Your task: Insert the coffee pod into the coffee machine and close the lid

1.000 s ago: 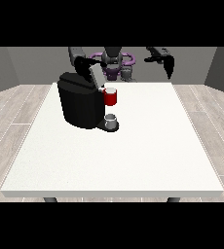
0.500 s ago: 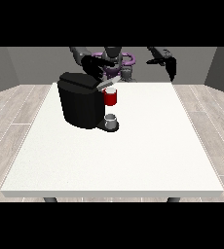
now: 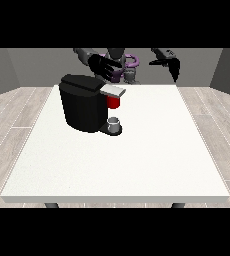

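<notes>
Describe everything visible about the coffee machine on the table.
The coffee machine is a black, rounded block standing upright on the white table, towards the view's left and the far edge. Its grey lid lies flat over the front head. Under the head sits a red thing at the machine, and below that a small grey cup on the black base. The hand at the view's left hangs above and behind it, not plainly touching.

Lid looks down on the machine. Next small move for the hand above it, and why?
Probably lift the hand at the view's left up and back from the coffee machine. The grey lid already lies flat over the top, the hand's fingers are spread above it holding nothing, and the hand at the view's right hangs away from the table.
</notes>
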